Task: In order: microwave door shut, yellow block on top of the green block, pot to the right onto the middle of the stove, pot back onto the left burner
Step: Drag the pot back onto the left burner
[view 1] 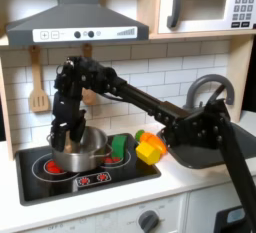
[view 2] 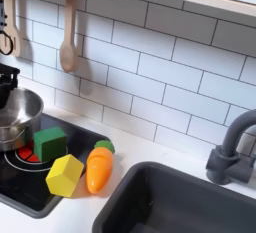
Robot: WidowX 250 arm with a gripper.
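The stove [view 1: 40, 182] was glossy black, printed with thin ringed burner circles and red dial marks along its front. The pot [view 2: 20, 112] was shiny steel. The green block [view 2: 48, 143] stood beside the bright yellow block [view 2: 64, 175] and an orange carrot-shaped toy [view 2: 98, 169] with a green tip. The wall [view 2: 170, 72] showed white brick-pattern tiles, the microwave door [view 1: 200, 5] white-grey with a dark pane.
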